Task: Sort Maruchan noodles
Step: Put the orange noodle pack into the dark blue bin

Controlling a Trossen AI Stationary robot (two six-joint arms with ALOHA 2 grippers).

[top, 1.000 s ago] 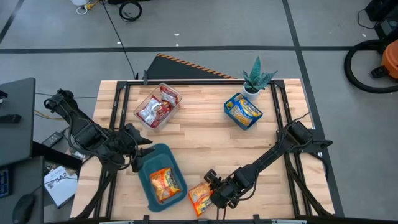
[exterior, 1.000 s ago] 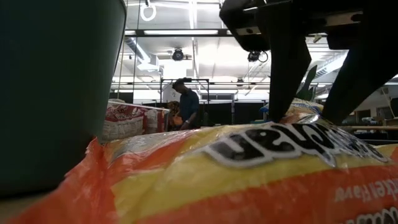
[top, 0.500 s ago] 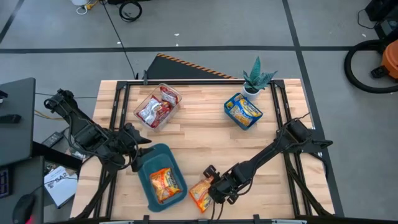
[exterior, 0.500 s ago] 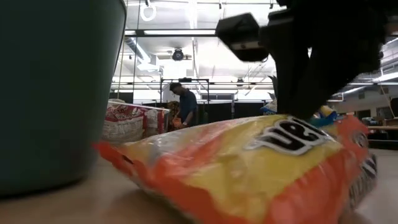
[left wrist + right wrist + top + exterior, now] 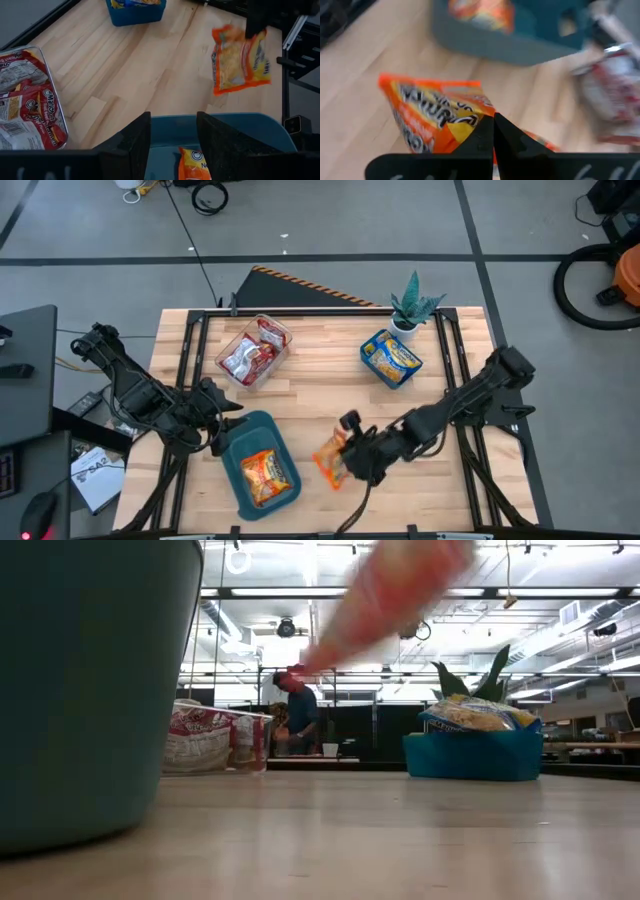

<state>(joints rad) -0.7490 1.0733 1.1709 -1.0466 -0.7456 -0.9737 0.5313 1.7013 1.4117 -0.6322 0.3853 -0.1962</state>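
Pale wood-plank table (image 5: 330, 395). Deep teal plastic tray (image 5: 259, 465) holds an orange packet, left gripper (image 5: 222, 427) idle at its rim, fingers spread. Clear bin (image 5: 253, 350) has crinkly red packets. Right gripper (image 5: 352, 452) pinched tight on a glossy flat orange noodle packet (image 5: 331, 458), lifted off the table beside the tray.

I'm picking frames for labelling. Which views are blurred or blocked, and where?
Low view: the lifted orange plastic noodle packet is a motion smear, and the out-of-focus teal plastic tray walls off one side. Right wrist view: soft all over, around the right gripper. High view and left wrist view: sharp.
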